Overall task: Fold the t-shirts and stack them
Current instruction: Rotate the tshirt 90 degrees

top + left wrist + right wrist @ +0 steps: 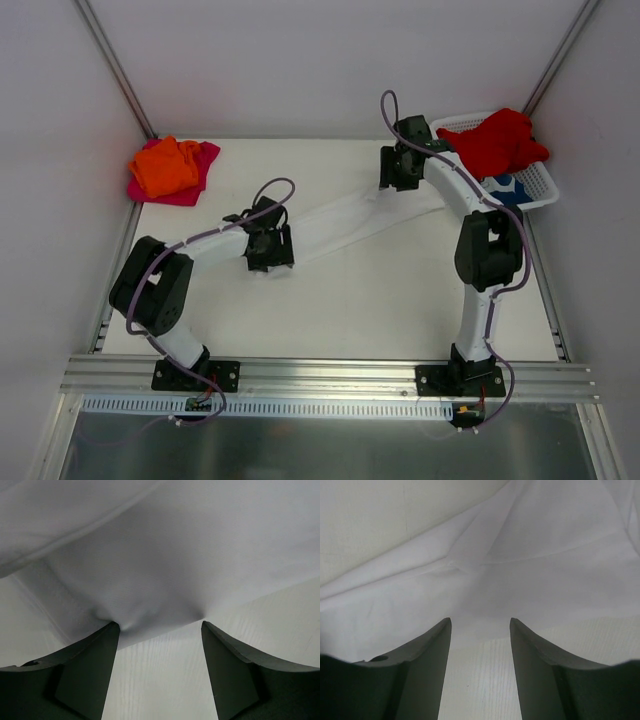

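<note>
A white t-shirt (340, 222) lies stretched in a long band across the table, from my left gripper (270, 252) to my right gripper (398, 182). In the left wrist view the fingers stand wide apart and the shirt's edge (165, 570) lies at my left gripper's (160, 625) tips. In the right wrist view the jaws of my right gripper (480, 621) are also apart, with the shirt's cloth (520, 575) just past their tips. An orange t-shirt (165, 165) lies on a magenta-pink one (197, 185) at the far left corner. A red t-shirt (500, 140) and a blue-and-white one (505, 185) are in the basket.
The white mesh basket (543, 188) stands at the far right corner by the right wall. White walls close in the table at the left, back and right. An aluminium rail (320, 375) runs along the near edge by the arm bases.
</note>
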Tool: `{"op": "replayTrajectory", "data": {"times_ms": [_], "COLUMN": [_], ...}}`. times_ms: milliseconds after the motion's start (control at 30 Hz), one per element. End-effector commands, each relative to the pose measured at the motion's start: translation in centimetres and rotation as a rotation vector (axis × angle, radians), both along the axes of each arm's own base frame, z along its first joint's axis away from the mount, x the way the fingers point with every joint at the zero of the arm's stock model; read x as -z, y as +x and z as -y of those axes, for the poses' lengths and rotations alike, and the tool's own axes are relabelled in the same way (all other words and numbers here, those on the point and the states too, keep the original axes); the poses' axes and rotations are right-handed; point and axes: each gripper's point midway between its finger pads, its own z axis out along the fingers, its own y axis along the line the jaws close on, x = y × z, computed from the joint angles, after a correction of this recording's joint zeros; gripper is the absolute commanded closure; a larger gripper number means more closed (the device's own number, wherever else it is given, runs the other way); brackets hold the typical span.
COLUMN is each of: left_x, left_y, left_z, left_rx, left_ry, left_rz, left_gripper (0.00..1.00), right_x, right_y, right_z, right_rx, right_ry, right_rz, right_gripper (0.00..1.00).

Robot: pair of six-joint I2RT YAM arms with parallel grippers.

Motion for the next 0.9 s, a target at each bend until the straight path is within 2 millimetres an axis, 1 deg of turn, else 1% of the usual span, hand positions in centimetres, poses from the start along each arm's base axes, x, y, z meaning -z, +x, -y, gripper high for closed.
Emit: {"op": "replayTrajectory", "data": {"times_ms": [0,67,100,133,200,267,300,333,367,400,433,500,533,567,600,633,667,700,733,767,833,867], "left_x": [2.1,2.3,2.5,2.6,2.9,3.1,3.2,3.4,3.5,3.3,3.6,3.7,3.6,3.6,3.5,3.5,3.4,3.5,3.4,3.4,3.4,3.4], "left_y": [-6.5,-8.2,-9.2,-9.8,-11.5,-12.6,-13.4,-13.8,-14.2,-14.7,-15.0,-15.3,-15.8,-16.0,-15.8,-16.2,-16.1,-16.2,-16.2,-16.3,-16.4,-16.5], "left_z": [-1.5,-0.9,-1.0,-0.8,0.0,0.6,1.4,1.8,2.3,3.4,3.9,5.2,6.0,6.8,7.1,7.5,7.9,8.0,8.1,8.1,8.1,8.0], "left_rx": [-0.030,-0.009,-0.018,-0.014,0.005,0.016,0.037,0.046,0.054,0.079,0.091,0.108,0.136,0.149,0.150,0.167,0.168,0.172,0.177,0.177,0.181,0.179], "left_ry": [0.069,0.072,0.072,0.073,0.072,0.074,0.075,0.082,0.081,0.078,0.085,0.085,0.084,0.079,0.077,0.077,0.073,0.074,0.072,0.073,0.072,0.074], "left_rz": [-0.144,-0.153,-0.163,-0.167,-0.177,-0.188,-0.193,-0.201,-0.206,-0.201,-0.209,-0.214,-0.211,-0.212,-0.210,-0.212,-0.209,-0.210,-0.209,-0.210,-0.211,-0.214], "left_gripper": [0.32,0.32,0.32,0.32,0.32,0.32,0.32,0.32,0.32,0.32,0.32,0.32,0.32,0.32,0.32,0.32,0.32,0.32,0.32,0.32,0.32,0.32], "right_x": [-5.3,-5.3,-5.3,-5.3,-5.1,-4.7,-4.4,-3.6,-3.2,-2.7,-1.5,-0.1,0.5,2.0,2.8,3.5,4.7,5.2,5.8,6.8,7.6,8.2], "right_y": [0.7,0.7,0.7,0.7,0.7,0.5,0.3,-0.3,-0.5,-0.8,-1.4,-2.0,-2.1,-2.9,-3.3,-3.5,-4.1,-4.3,-4.4,-4.4,-4.4,-4.1], "right_z": [0.4,0.5,0.6,0.6,0.6,0.3,0.3,0.2,0.1,0.1,0.1,0.0,0.0,0.1,0.2,0.0,0.0,-0.1,-0.3,-0.3,-0.7,-0.6], "right_rx": [0.015,0.019,0.022,0.024,0.022,0.018,0.016,0.011,0.032,0.036,0.038,0.043,0.043,0.050,0.054,0.052,0.053,0.052,0.046,0.045,0.036,0.039], "right_ry": [0.063,0.068,0.069,0.071,0.076,0.087,0.087,0.083,0.095,0.096,0.098,0.099,0.103,0.100,0.098,0.106,0.106,0.111,0.118,0.115,0.135,0.140], "right_rz": [0.105,0.104,0.103,0.103,0.096,0.080,0.072,0.052,0.044,0.039,0.019,-0.013,-0.020,-0.051,-0.073,-0.083,-0.111,-0.122,-0.136,-0.159,-0.186,-0.196], "right_gripper": [0.46,0.46,0.46,0.46,0.46,0.46,0.46,0.46,0.46,0.46,0.46,0.46,0.46,0.46,0.46,0.46,0.46,0.46,0.46,0.46,0.46,0.46]}}
